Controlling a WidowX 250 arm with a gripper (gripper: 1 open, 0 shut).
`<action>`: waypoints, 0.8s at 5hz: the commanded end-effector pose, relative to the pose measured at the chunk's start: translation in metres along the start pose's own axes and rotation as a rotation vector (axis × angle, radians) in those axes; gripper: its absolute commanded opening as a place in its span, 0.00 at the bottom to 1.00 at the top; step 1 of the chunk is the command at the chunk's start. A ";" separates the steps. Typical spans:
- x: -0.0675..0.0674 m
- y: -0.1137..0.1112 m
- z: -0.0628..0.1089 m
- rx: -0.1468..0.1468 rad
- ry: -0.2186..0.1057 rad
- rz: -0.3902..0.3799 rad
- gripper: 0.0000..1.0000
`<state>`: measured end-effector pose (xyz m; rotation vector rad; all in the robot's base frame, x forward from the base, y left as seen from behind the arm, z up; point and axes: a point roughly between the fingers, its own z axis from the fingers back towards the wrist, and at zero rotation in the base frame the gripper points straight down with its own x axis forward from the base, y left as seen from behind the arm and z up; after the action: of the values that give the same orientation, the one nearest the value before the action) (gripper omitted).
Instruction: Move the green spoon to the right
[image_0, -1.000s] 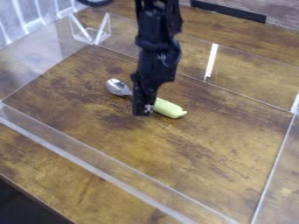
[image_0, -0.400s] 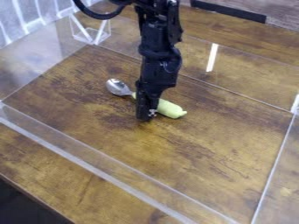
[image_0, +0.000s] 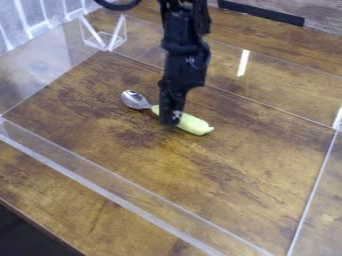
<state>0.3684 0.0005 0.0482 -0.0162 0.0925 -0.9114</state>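
The green spoon (image_0: 195, 124) lies on the wooden table, its silver bowl (image_0: 135, 98) pointing left and its pale yellow-green handle pointing right. My black gripper (image_0: 170, 118) points straight down over the spoon's handle. Its fingers are together. They hide the middle of the spoon, so I cannot tell whether they clamp the handle. Both ends of the spoon rest on the table.
A low clear plastic wall (image_0: 127, 205) runs around the wooden table (image_0: 254, 160). A clear plastic stand (image_0: 104, 35) sits at the back left.
The gripper has shifted slightly up and away from the front edge, staying shut. The spoon's bowl and handle end sit where they were.
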 end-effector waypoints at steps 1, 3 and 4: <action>-0.004 0.016 0.037 0.078 -0.073 0.000 0.00; 0.012 0.026 0.030 0.067 -0.095 -0.097 0.00; 0.020 0.020 0.014 0.054 -0.108 -0.107 0.00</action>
<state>0.3947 -0.0016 0.0440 -0.0430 0.0067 -1.0080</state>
